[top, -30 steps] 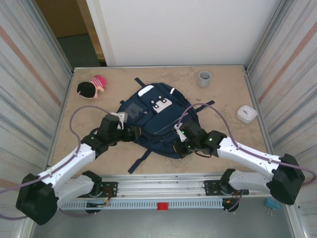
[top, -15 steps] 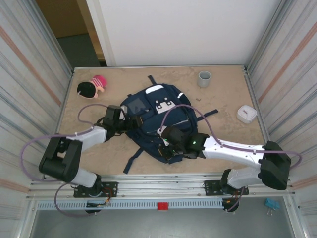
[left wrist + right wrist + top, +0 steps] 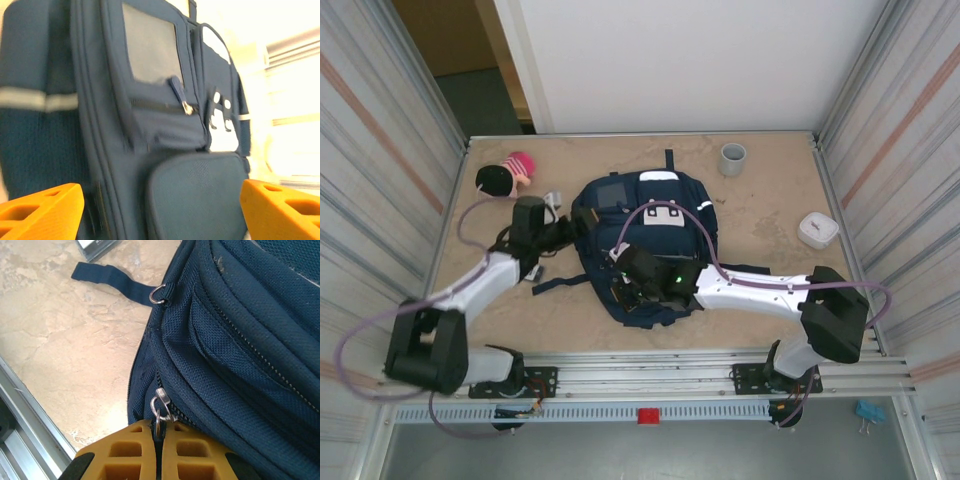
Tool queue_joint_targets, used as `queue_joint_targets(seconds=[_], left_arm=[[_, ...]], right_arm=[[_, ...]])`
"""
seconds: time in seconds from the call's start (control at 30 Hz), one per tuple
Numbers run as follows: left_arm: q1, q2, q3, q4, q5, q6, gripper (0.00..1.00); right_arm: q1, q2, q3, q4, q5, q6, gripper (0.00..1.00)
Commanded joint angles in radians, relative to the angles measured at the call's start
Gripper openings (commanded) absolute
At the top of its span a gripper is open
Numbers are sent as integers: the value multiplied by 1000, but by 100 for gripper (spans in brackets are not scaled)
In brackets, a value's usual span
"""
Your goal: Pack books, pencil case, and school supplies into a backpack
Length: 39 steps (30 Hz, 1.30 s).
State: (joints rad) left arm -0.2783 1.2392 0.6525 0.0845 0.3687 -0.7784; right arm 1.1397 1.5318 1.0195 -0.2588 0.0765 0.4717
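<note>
The backpack (image 3: 660,235) lies flat in the middle of the table (image 3: 770,275), front side up.

The right pincer (image 3: 159,440) is at the pack's near left corner, its fingers pressed together on a metal zip pull (image 3: 161,402), which sits partway along its track by the corner seam. The other zip lines on that side look closed. A loose strap (image 3: 114,284) with a metal ring trails onto the table beside it.

The left pincer (image 3: 160,212) is spread wide and level with the pack's left side. The front pockets lie ahead between its fingers, which grip nothing.

Elsewhere on the table stand a grey cup (image 3: 732,158), a rounded white box (image 3: 817,229) and a pink-and-black toy (image 3: 505,176), all well apart from the pack.

Judging by this, the work is at a zip step. With the pull partway along the track and the seams looking shut, it is either closing or opening, and I cannot say which. Whether anything lies inside is hidden by the fabric. If it is closing, the pull has still to reach the end of its track.
</note>
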Motion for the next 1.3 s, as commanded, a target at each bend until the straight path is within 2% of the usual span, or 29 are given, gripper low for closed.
queue_joint_targets(seconds=[0.0, 0.17, 0.37, 0.43, 0.6, 0.67, 0.77, 1.03, 1.1, 1.27], left_arm=[[-55, -167, -133, -84, -9, -169, 78], [-195, -338, -238, -98, -83, -343, 75], [-260, -281, -263, 67, -96, -421, 69], [-266, -232, -241, 96, -80, -421, 62], [-264, -140, -222, 113, -90, -427, 31], [-243, -118, -220, 98, -93, -413, 16], [-179, -115, -213, 31, -78, -356, 3], [20, -219, -203, -132, -45, -191, 0], [51, -239, -195, -168, -39, -154, 0], [88, -255, -189, -203, -23, -103, 1]], right_arm=[[7, 10, 34, 54, -30, 9, 0], [8, 7, 18, 70, -52, 1, 0], [9, 9, 16, 89, -80, -4, 0], [8, 6, 13, 90, -82, -5, 0], [7, -22, 7, 73, -78, -12, 0], [3, -49, -4, 48, -66, -13, 0], [-18, -107, -41, 7, -64, -13, 0], [-170, -338, -220, -124, -108, 12, 0], [-226, -393, -265, -140, -128, 16, 0], [-389, -467, -356, -113, -270, 24, 0]])
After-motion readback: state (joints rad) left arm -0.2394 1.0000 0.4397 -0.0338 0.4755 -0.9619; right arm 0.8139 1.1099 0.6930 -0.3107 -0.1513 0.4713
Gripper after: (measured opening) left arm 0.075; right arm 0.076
